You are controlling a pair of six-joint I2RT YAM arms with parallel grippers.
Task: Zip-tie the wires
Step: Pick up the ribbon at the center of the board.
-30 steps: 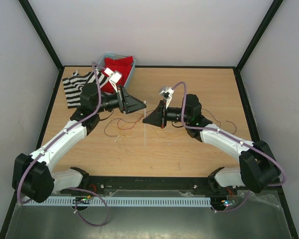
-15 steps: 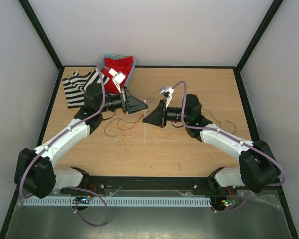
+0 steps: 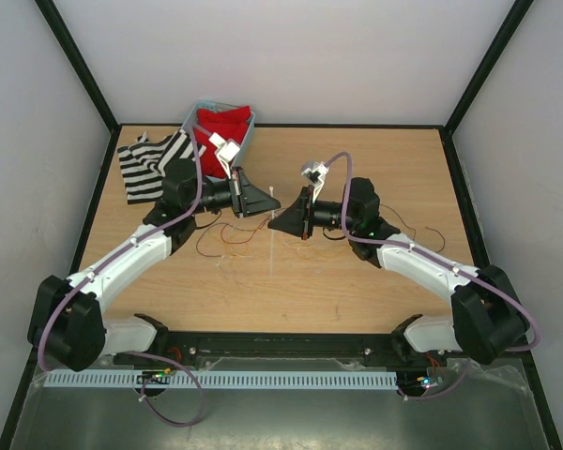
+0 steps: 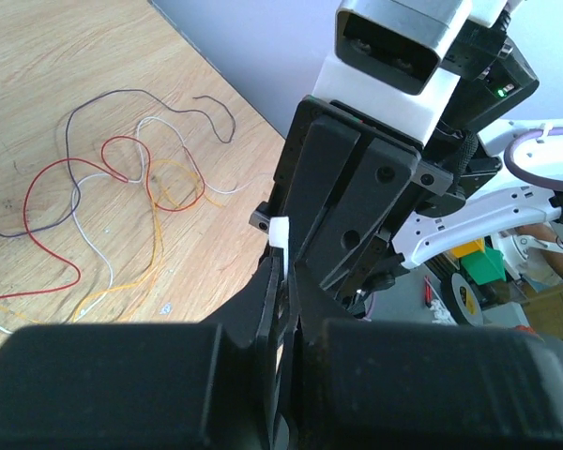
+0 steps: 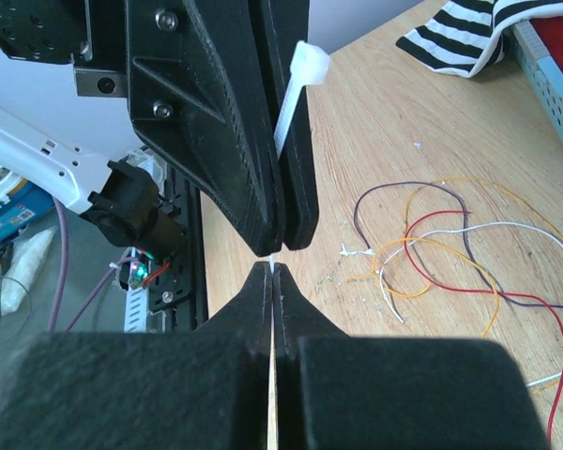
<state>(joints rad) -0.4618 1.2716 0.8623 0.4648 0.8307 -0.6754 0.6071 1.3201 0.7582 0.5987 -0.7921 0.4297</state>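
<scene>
The left claw [image 3: 266, 205] and the right claw [image 3: 275, 228] meet tip to tip above the middle of the surface [image 3: 357, 281], almost touching. Both are clenched on a thin whitish zip tie [image 5: 296, 89]. In the right wrist view the strip runs between the left claw's closed fingers [image 5: 225, 141], with its square head poking out on the far side. Its narrow tail passes down between the right claw's own pressed-together fingers [image 5: 253, 309]. In the left wrist view the head sits just past the left claw's tips, against the right claw's black fingers. The wires [image 3: 227, 236] lie loose on the surface, gripped by neither claw. They are below the left claw and a little towards that arm's side, with red, orange, pale and dark strands curling over one another in open loops [image 4: 141, 178]. One thin dark strand trails on the far side of the right claw, beside its arm. Behind the left claw, at the back of the surface, a striped cloth [image 3: 150, 159] lies beside a blue basket [image 3: 249, 131] holding a red cloth [image 3: 223, 124].
</scene>
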